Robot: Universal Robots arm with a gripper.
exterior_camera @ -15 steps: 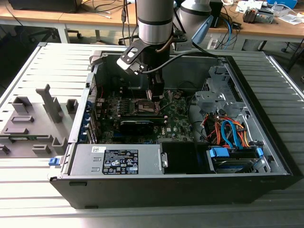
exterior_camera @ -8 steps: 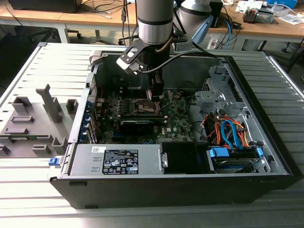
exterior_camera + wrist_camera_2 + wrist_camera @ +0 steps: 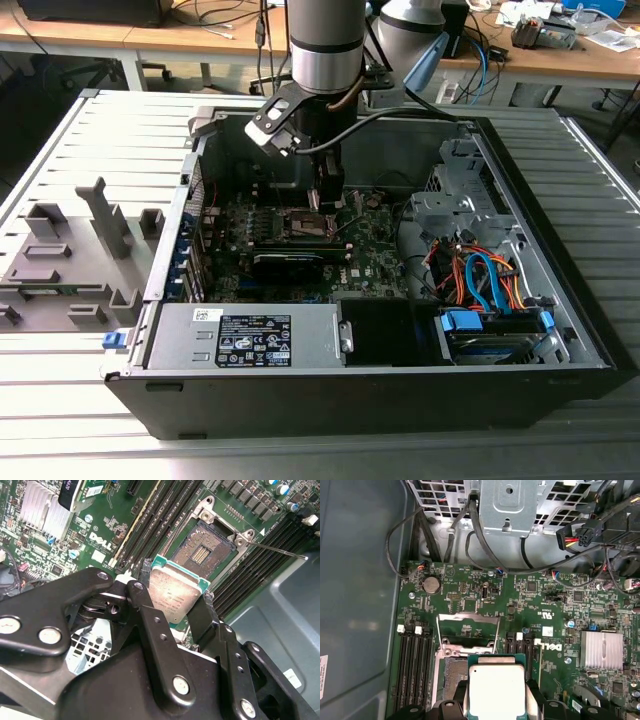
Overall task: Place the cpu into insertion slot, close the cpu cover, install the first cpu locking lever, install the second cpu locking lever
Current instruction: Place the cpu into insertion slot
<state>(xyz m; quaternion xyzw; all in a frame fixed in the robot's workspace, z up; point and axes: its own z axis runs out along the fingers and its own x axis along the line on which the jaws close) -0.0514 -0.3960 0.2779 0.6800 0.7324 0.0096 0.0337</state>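
Pincer clamped on the cpu by two opposite edges, upper centre of the exterior view, chip held clear above the insertion slot, not seated. Cpu cover stands open. Step one in hand — seating likely calls for squaring chip to socket.

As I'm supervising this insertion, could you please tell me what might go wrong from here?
The gripper holds the cpu by its edges, not yet in the open insertion slot; a skewed descent could bend the exposed contacts. The raised cpu cover and the locking lever stand close by, so the gripper might catch them.
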